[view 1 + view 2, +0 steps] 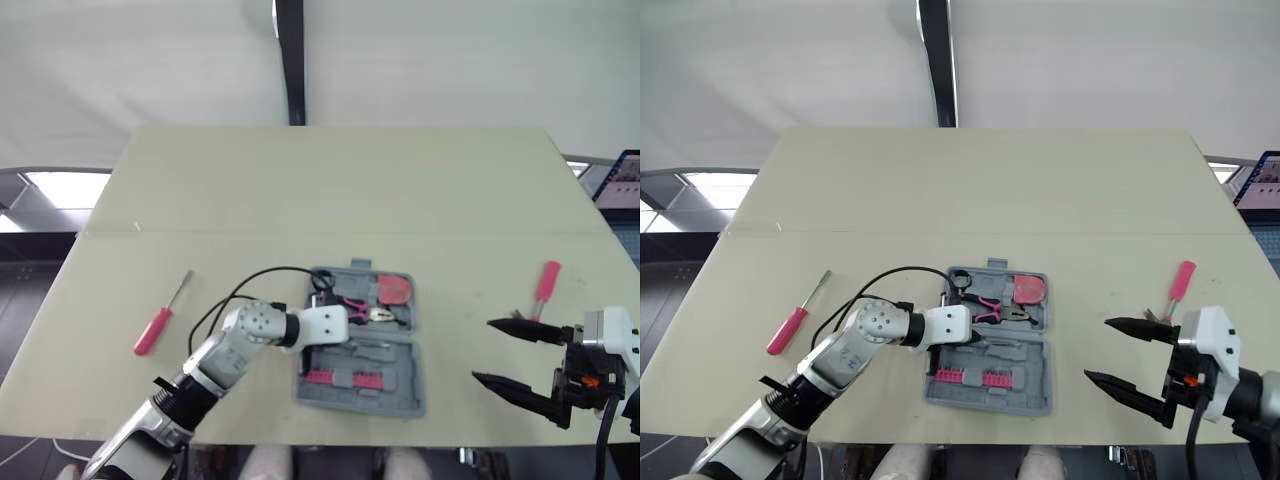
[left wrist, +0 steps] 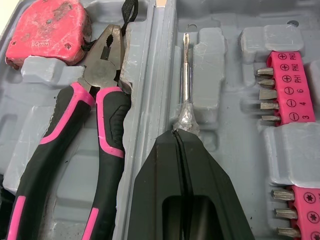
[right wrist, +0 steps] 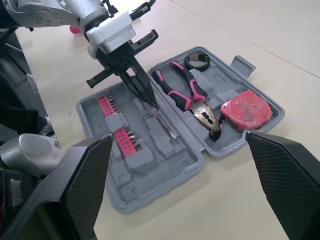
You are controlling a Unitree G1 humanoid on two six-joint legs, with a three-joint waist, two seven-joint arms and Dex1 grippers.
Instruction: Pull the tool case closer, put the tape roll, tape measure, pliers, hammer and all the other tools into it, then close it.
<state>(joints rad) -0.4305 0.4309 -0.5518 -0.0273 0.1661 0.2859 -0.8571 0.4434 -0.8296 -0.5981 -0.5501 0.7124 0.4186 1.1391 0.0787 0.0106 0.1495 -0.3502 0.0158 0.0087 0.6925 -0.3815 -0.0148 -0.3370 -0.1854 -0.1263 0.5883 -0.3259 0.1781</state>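
The grey tool case (image 1: 415, 400) lies open at the table's front middle. Its far half holds pink-handled pliers (image 2: 100, 115), a red tape measure (image 2: 47, 35) and a black tape roll (image 3: 196, 61). Pink bit holders (image 2: 295, 85) fill the near half. My left gripper (image 2: 176, 132) reaches into the case from the left, shut on the clear handle of a small screwdriver (image 2: 186, 70) lying in a slot. Right of the case, my right gripper (image 1: 483, 350) hovers wide open and empty. One pink screwdriver (image 1: 160, 318) lies on the table far left, a pink-handled hammer right of the case, just beyond my right gripper.
A black post (image 1: 290, 60) stands behind the table's far edge. A laptop screen (image 1: 625, 180) shows past the right edge. The table's front edge runs just below the case.
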